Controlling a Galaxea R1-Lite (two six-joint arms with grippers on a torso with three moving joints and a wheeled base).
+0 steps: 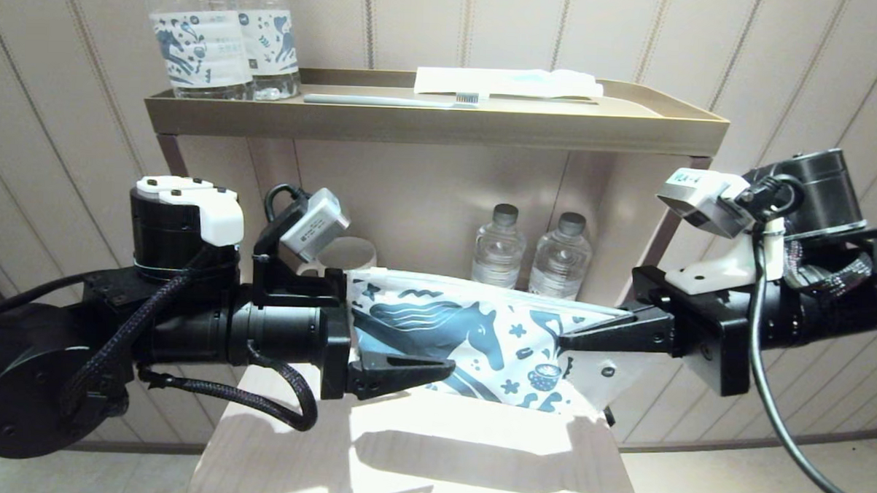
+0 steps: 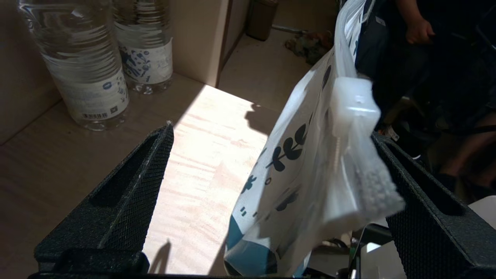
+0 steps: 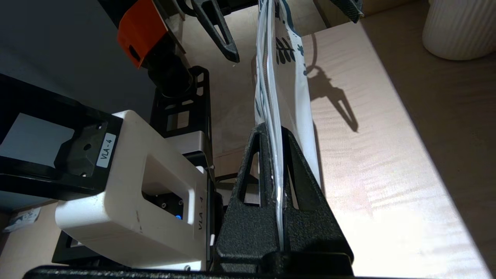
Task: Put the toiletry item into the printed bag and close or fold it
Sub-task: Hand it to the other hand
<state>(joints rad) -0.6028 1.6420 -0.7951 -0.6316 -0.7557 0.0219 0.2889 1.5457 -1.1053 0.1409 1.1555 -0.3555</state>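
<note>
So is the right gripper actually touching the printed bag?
Touching. In the right wrist view, the right gripper has both fingers pinched on the edge of the printed bag, no gap.

Hidden, cropped and unreadable parts

In the head view the printed bag (image 1: pixel 479 335) has its left end behind the left pincer (image 1: pixel 377 332) and its right corner covered by the right pincer (image 1: pixel 589 332); whether anything lies inside it cannot be told. The two water bottles (image 1: pixel 223 42) on the shelf (image 1: pixel 428 122) are cut off at the top edge, and the print on their labels is too small to read. The white packet (image 1: pixel 506 81) behind the toothbrush (image 1: pixel 392 100) shows no legible marking. The cup (image 1: pixel 347 254) is mostly hidden behind the left arm's camera. In the left wrist view the pouch's lower end (image 2: pixel 252 252) runs off the frame.
</note>
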